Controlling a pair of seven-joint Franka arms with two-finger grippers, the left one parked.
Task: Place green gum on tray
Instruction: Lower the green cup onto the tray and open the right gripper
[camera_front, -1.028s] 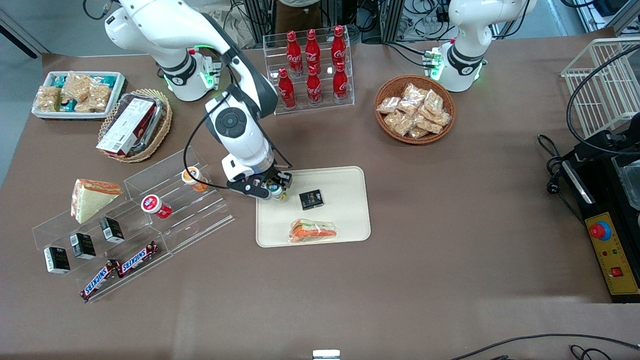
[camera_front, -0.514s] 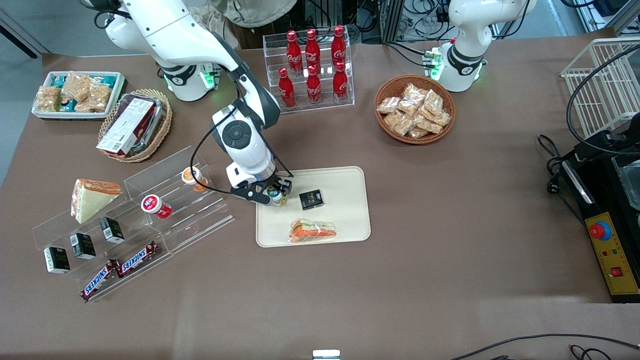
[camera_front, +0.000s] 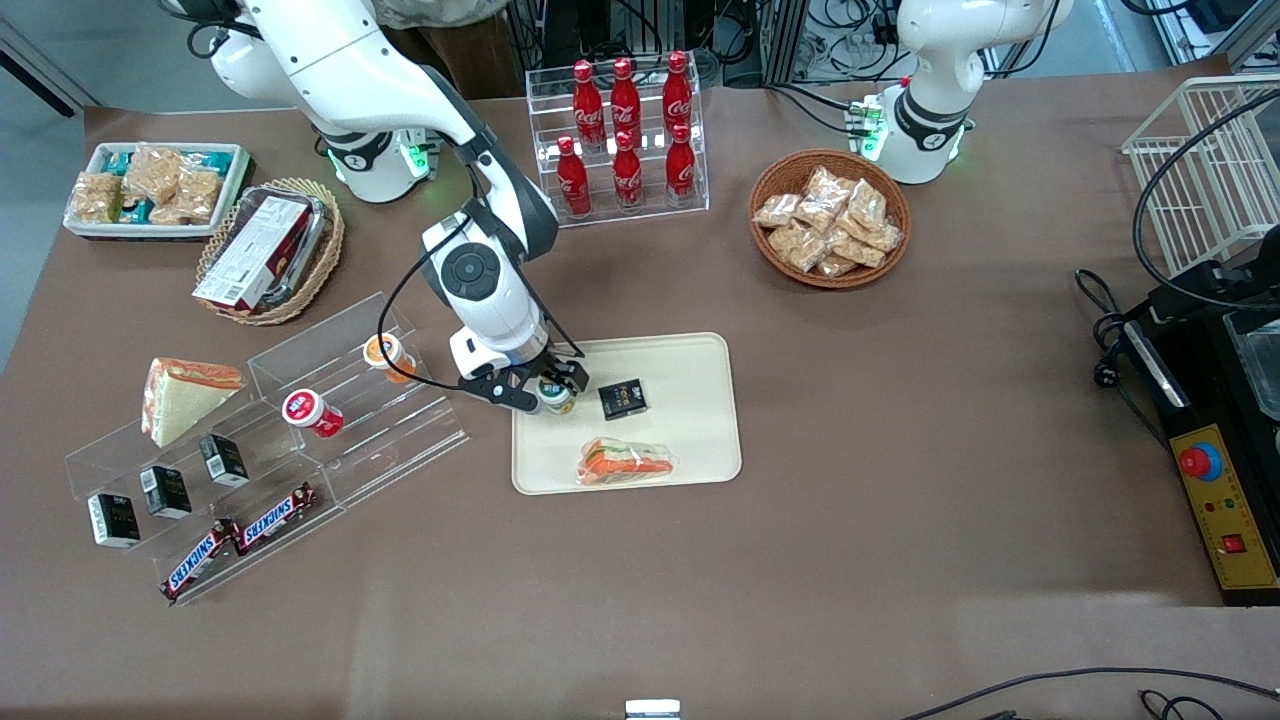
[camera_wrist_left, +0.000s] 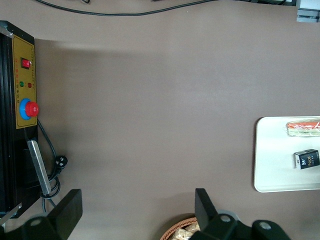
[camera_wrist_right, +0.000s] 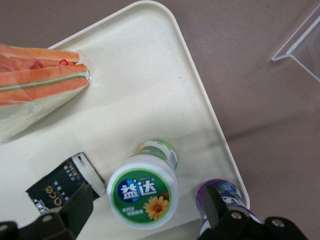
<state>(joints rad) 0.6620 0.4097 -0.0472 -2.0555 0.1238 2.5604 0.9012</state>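
The green gum (camera_wrist_right: 143, 192), with a white lid, a green label and a flower mark, stands upright on the cream tray (camera_wrist_right: 150, 90) near one corner. My right gripper (camera_wrist_right: 147, 202) is open around it, with a gap between each finger and the canister. A purple-lidded canister (camera_wrist_right: 222, 192) stands beside the gum at the tray's rim, partly hidden by one finger. In the front view the gripper (camera_front: 550, 388) is low over the corner of the tray (camera_front: 690, 360) toward the working arm's end, with the gum (camera_front: 555, 397) between its fingers.
A black packet (camera_front: 622, 398) and a wrapped sandwich (camera_front: 627, 462) lie on the tray. A clear acrylic rack (camera_front: 330, 430) beside the tray holds an orange-lidded canister (camera_front: 385, 353) and a red-lidded one (camera_front: 308, 410). A cola bottle rack (camera_front: 620, 140) stands farther from the camera.
The gripper came down a little toward the tray's corner with the green gum. The gum now stands on the tray, with the fingers apart from it.
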